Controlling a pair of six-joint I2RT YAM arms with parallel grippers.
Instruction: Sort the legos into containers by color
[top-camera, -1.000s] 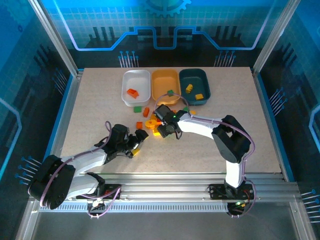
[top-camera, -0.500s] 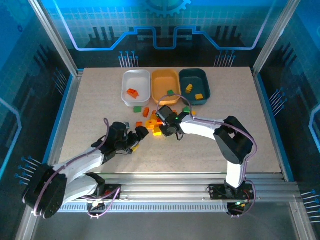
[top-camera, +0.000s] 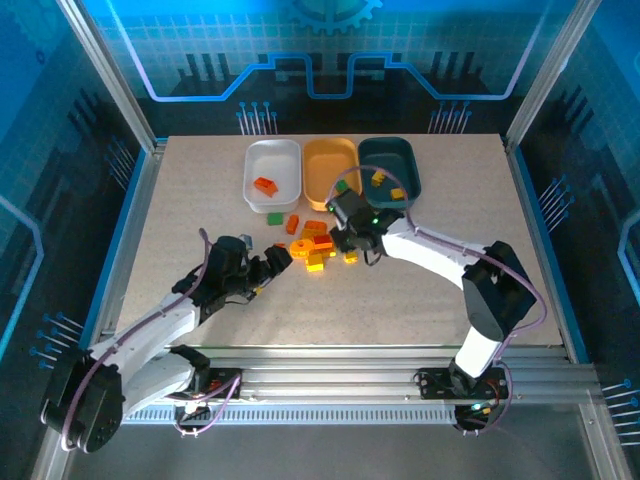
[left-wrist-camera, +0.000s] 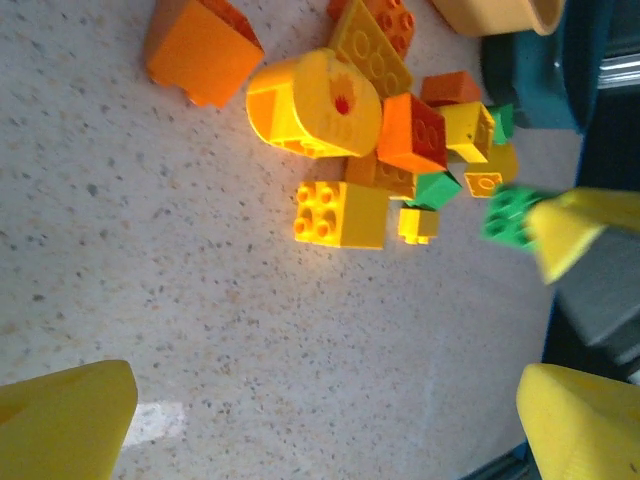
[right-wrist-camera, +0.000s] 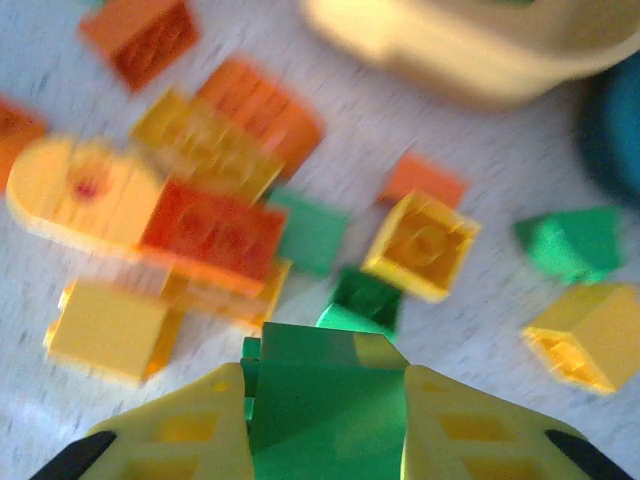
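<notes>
Where legos (left-wrist-camera: 370, 130) heap, right pincer (right-wrist-camera: 325, 385) pinches a blocky green lego (right-wrist-camera: 320, 345).

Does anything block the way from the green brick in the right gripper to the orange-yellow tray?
Nothing visible does. The right gripper holds the green brick close to the orange-yellow tray's near rim; loose bricks lie low on the table.

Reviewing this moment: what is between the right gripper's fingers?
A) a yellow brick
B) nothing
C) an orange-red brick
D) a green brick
D: in the right wrist view a green brick sits clamped in the right gripper.
</notes>
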